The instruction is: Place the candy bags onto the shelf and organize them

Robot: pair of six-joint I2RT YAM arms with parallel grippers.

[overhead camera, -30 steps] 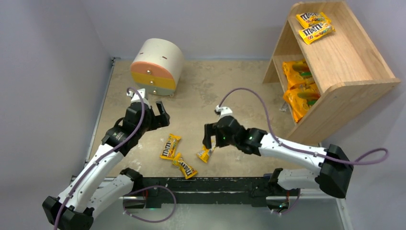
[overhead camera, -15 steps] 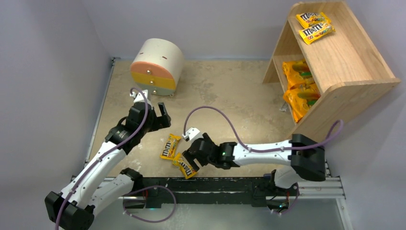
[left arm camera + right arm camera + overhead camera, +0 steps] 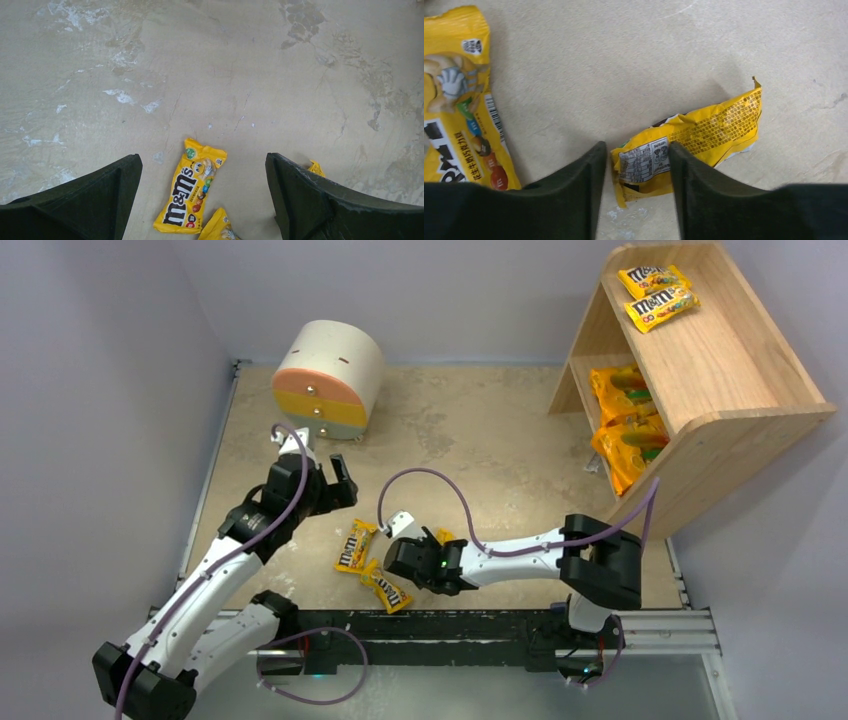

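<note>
While the right gripper (image 3: 636, 150) sits low over the table (image 3: 480, 430), its two dark fingers (image 3: 574, 200) stand one on each side of the end of an upside-down packet (image 3: 694, 135). They are very close to it, and I cannot tell if they squeeze it or just stand beside it. That packet lies flat with its small-print back up, and its other end points away to the right in the wrist view. Just left of it, not touching, lies a face-up packet (image 3: 459, 110) with big brown letters. From above, two yellow packets lie left of the right gripper near the front edge: the farther packet (image 3: 355, 545) and the nearer packet (image 3: 387, 587), with their corners meeting. One of them is the face-up one, but I cannot tell which. The left gripper (image 3: 202, 159) hangs up off the table with its fingers wide apart, and the farther packet lies below it. At the back left stands a round cream cabinet (image 3: 330, 375) with colored drawers. At the back right stands the wooden shelf (image 3: 720, 360). Two yellow packets, the back shelf packet (image 3: 655, 280) and the front shelf packet (image 3: 660, 308), lie side by side on its top board. Two orange bags, the back orange bag (image 3: 620, 390) and the front orange bag (image 3: 628, 445), sit on its lower board.
</note>
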